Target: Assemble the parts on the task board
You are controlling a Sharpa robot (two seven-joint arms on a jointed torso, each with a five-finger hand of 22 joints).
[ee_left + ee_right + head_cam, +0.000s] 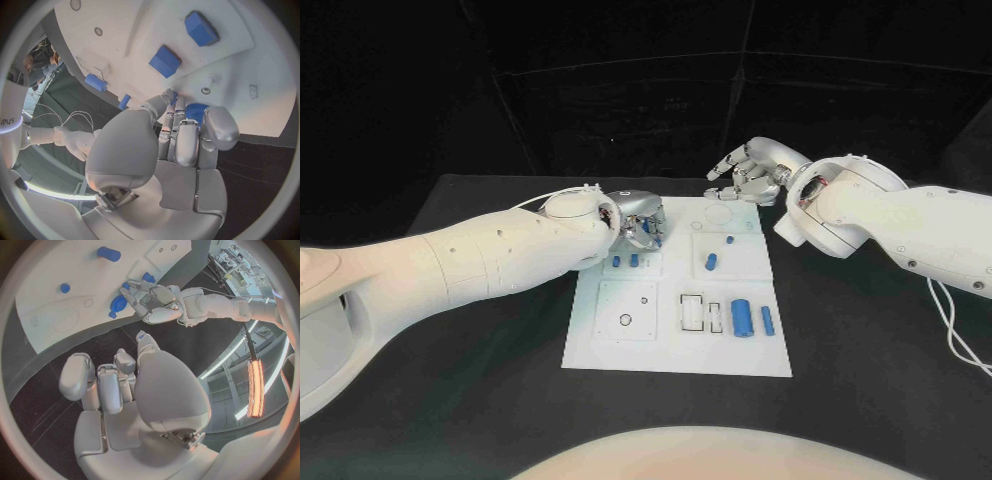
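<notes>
Gripping a blue part (195, 111) over the board's (675, 350) far left corner, the left hand (635, 218) hides its axis, while the right hand (754, 172), fingers loosely curled and empty, hovers beyond the far edge.

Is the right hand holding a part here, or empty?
Empty. The silver right hand hovers past the white task board's far edge, fingers loosely curled with nothing between them.
</notes>
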